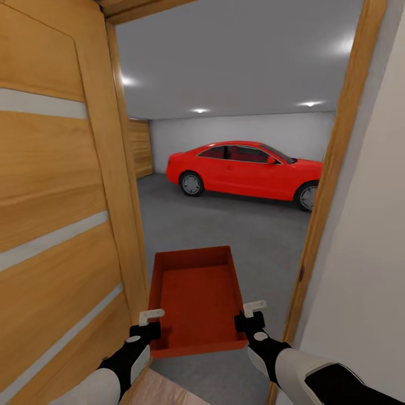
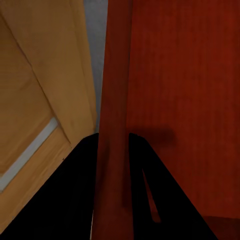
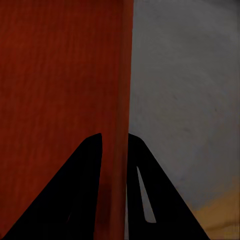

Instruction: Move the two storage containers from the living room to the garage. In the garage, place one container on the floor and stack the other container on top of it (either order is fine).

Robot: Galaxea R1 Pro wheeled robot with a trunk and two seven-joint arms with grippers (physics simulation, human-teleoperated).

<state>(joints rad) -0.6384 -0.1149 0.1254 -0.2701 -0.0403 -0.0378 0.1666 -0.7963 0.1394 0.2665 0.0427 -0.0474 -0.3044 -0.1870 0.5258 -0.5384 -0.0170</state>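
A: Status?
B: I'm in the garage doorway with one storage container held out front. Left gripper clamps its left wall, right gripper its right wall.
A: Next?
B: I judge: clear the open door, roll in, lower it onto the concrete floor.

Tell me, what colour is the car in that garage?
Bright red car, clearest in the head view.
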